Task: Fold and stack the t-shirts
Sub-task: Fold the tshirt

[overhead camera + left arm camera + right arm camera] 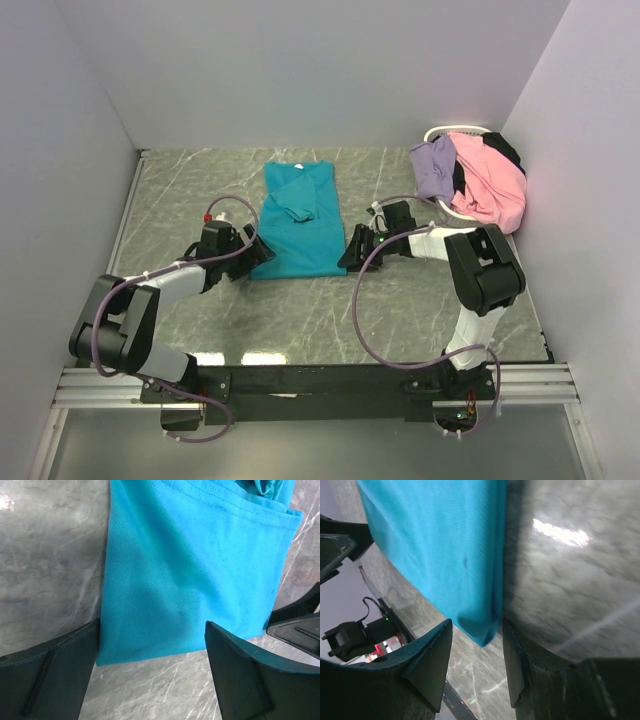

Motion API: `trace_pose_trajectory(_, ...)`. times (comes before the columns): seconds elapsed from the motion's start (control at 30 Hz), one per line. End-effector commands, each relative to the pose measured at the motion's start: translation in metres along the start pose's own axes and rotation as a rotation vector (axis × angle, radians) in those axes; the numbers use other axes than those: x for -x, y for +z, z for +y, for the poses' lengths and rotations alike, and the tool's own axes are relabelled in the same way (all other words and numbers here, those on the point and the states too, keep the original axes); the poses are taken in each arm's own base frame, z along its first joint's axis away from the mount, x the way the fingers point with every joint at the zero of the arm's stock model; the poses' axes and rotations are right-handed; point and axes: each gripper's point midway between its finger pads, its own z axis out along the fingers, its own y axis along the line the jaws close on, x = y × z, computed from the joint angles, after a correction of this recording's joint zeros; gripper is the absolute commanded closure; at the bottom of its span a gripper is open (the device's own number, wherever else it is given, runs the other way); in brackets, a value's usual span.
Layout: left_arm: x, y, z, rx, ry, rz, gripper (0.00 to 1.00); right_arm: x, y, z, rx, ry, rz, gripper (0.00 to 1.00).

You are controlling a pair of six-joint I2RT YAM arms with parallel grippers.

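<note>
Teal shirt (300,225) lies flat mid-table (300,320), collar at the far end, sleeves folded in over the chest.

Left gripper (260,250): low at the near-left hem corner, jaws spread wide, corner lying between the fingers (55,665), nothing grasped.

Right gripper (352,250): at the near-right hem corner, jaws about half spread, corner tip between the fingers (427,660), a gap showing on both sides, not pinched.

Pink shirt (490,185), lavender shirt (434,166) and black shirt (506,150) are heaped in the basket (437,133), far right.
</note>
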Motion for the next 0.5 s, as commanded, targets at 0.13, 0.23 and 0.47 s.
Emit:
trace_pose_trajectory(0.13, -0.049, 0.000, 0.039, 0.099, -0.057, 0.142, 0.12, -0.012, 0.028, -0.004, -0.048, 0.003, 0.053, 0.47)
trace_pose_trajectory(0.23, -0.054, 0.001, 0.043, 0.109, -0.069, 0.156, 0.16, -0.014, 0.033, -0.002, -0.055, -0.003, 0.053, 0.48)
trace_pose_trajectory(0.47, -0.070, 0.002, 0.058, 0.146, -0.077, 0.192, 0.48, -0.017, 0.033, -0.006, -0.072, -0.002, 0.042, 0.56)
